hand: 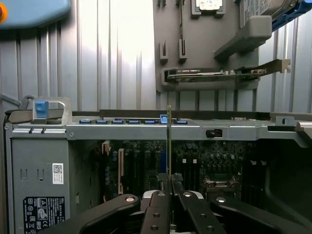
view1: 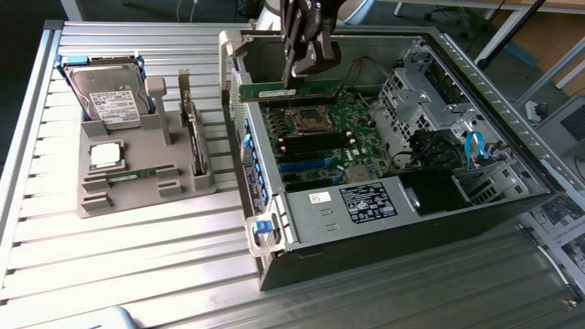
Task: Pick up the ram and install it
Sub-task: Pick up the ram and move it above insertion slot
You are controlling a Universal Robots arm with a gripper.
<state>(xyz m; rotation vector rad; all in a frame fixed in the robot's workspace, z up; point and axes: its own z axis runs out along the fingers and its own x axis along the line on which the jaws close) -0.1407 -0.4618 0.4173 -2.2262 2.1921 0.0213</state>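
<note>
Above the open computer case (view1: 384, 250), item one: gripper (view1: 294, 79), fingers clamped on the ram (view1: 316, 89). I see the stick held on edge, long side level, over the motherboard (view1: 320, 130) near the case's far wall.

Item two: processor socket (view1: 306, 118) and black memory slots (view1: 316, 140), both below the stick; I cannot tell whether it touches them.

Item three: grey holder (view1: 128, 185), toward the table's (view1: 137, 260) edge on the exterior view's left, carrying a hard drive (view1: 109, 96), a silver processor chip (view1: 105, 155) and an upright card (view1: 194, 137).
</note>
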